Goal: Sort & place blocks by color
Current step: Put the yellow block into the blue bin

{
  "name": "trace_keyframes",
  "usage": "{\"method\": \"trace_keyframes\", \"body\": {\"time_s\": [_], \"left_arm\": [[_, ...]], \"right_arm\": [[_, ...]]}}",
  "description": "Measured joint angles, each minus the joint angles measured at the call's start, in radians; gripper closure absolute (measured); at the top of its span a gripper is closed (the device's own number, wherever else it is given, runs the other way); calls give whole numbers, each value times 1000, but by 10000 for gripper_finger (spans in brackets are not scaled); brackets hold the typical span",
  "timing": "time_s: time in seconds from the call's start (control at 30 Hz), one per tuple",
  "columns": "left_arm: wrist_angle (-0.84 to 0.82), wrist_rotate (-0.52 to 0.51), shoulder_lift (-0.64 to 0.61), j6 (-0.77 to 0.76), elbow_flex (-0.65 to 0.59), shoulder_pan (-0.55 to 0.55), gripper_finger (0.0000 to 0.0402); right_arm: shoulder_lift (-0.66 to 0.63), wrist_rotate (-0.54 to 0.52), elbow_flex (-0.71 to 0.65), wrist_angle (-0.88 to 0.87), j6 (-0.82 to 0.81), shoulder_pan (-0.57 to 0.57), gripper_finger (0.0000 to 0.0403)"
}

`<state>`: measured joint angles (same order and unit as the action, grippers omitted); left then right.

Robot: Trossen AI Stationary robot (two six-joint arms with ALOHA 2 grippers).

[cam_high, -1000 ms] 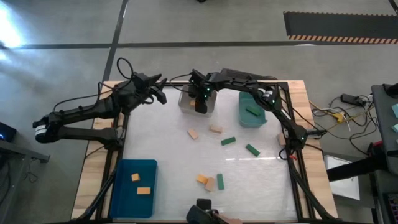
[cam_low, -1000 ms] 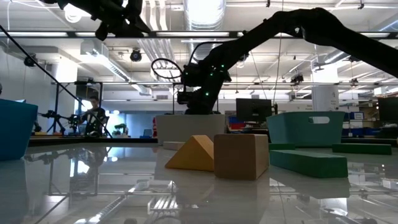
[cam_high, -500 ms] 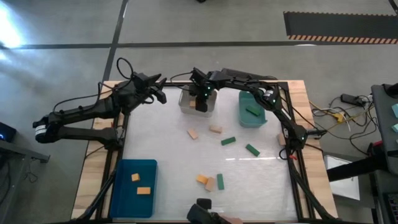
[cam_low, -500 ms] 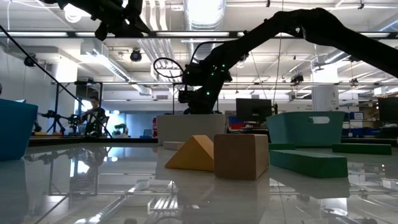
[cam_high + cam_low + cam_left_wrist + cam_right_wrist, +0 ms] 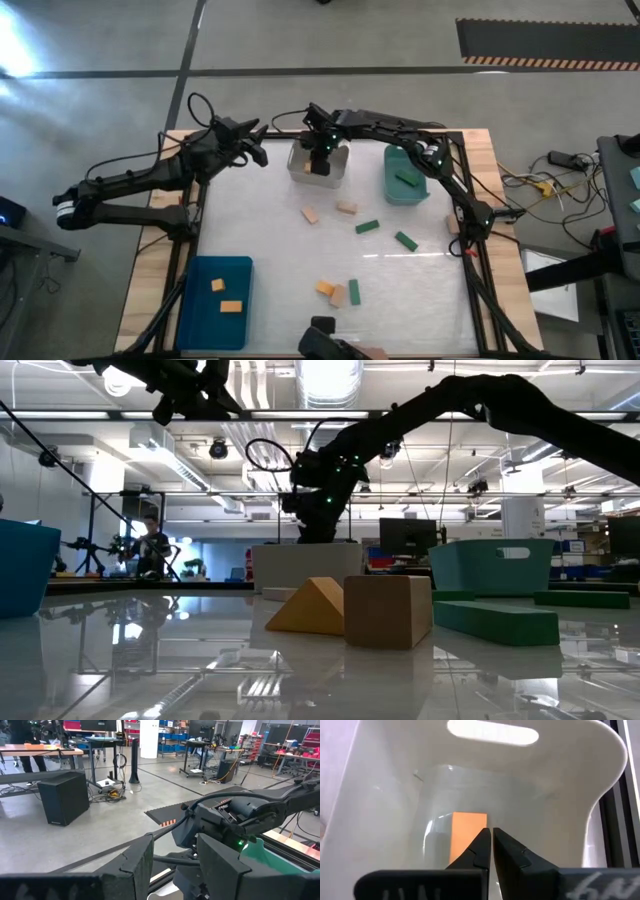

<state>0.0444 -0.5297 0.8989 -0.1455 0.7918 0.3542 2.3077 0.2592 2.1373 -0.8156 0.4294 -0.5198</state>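
My right gripper point(image 5: 319, 160) hangs shut over the clear bin point(image 5: 300, 172) at the table's far edge, with nothing between its fingers point(image 5: 481, 845). A pale orange-tan block point(image 5: 466, 836) lies on the bin's floor below the fingertips. Loose blocks rest on the table: two tan point(image 5: 311, 215) point(image 5: 347, 208), two green point(image 5: 367, 227) point(image 5: 405, 240), and a near group of orange point(image 5: 324, 288), tan point(image 5: 338, 296) and green point(image 5: 353, 292). My left gripper point(image 5: 175, 870) waits open, raised over the far left corner point(image 5: 257, 152).
A teal bin point(image 5: 392, 190) at the far right holds a green block point(image 5: 405, 180). A blue bin point(image 5: 200, 310) at the near left holds two orange blocks point(image 5: 217, 285) point(image 5: 231, 306). The middle of the white tabletop point(image 5: 260, 230) is bare.
My right gripper has shut on nothing and risen a little out of the clear bin, drifting slightly toward the table's far left. The blocks and bins have stayed where they were.
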Motion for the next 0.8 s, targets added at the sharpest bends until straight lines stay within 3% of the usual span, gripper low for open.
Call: {"method": "trace_keyframes", "body": {"time_s": [0.27,0.43,0.8], "left_arm": [[0,0,0,0,0,0,265],[0,0,0,0,0,0,265],[0,0,0,1,0,0,265]], "right_arm": [[0,9,0,-11,-2,0,394],[0,84,0,-14,-11,0,383],[0,80,0,-11,-11,2,249]]}}
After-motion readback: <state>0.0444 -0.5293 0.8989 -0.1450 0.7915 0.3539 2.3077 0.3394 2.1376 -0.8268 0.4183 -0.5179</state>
